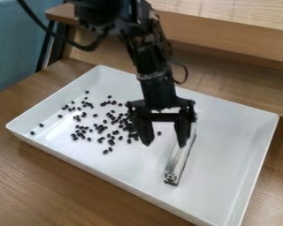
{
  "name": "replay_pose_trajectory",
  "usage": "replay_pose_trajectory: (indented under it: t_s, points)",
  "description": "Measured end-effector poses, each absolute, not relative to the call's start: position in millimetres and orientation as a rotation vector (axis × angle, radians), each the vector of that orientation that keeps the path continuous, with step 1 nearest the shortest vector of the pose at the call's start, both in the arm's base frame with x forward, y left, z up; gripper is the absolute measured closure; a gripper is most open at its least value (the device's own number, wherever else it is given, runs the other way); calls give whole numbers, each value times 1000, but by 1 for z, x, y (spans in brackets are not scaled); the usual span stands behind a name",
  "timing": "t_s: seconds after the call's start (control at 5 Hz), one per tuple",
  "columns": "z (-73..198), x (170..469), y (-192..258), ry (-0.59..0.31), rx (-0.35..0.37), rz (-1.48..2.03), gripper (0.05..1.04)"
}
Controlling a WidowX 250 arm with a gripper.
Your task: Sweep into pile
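Blue panel [14,39]: upright at the upper left, beyond the table.
Black cable [55,35]: hangs in a loop from the top edge and runs back up to the arm.
Wooden table [37,185]: carries the tray; grain visible along the left and front.
White tray [108,176]: sits at a slant on the table, raised walls all round.
Black beans [110,149]: inside the tray, over its left and middle parts; a couple lie apart near the left corner, the thickest scatter lies just beside the gripper, and one shows between the fingers.
Black arm [158,88]: comes in from the top edge, leans slightly rightward as it descends, and ends above the middle of the tray; its wrist points down.
Black gripper [164,145]: hangs tips downward over the tray, fingers spread well apart with a gap between them; released, grasping nothing. Whether either tip meets the tray floor cannot be told.
Metal bar [179,156]: lies in the tray, right of its middle, passing behind the right-hand finger as viewed, near end toward the front wall; contact with that finger cannot be confirmed.
Wooden ledge [232,35]: runs behind the tray, across the upper right.
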State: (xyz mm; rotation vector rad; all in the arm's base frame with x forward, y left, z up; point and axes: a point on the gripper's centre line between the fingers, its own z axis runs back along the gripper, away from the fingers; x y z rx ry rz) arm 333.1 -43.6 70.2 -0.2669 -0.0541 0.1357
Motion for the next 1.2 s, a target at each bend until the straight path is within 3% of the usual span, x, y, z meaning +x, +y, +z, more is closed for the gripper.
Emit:
replay_pose_trajectory:
  t_s: [0.4, 0.8, 1.2]
  points:
    - [41, 342, -67, -15, -171, 112, 134]
    - [29, 349, -69, -66, -149, 101, 671]
    - [28, 333, -41, -34, -38, -58, 679]
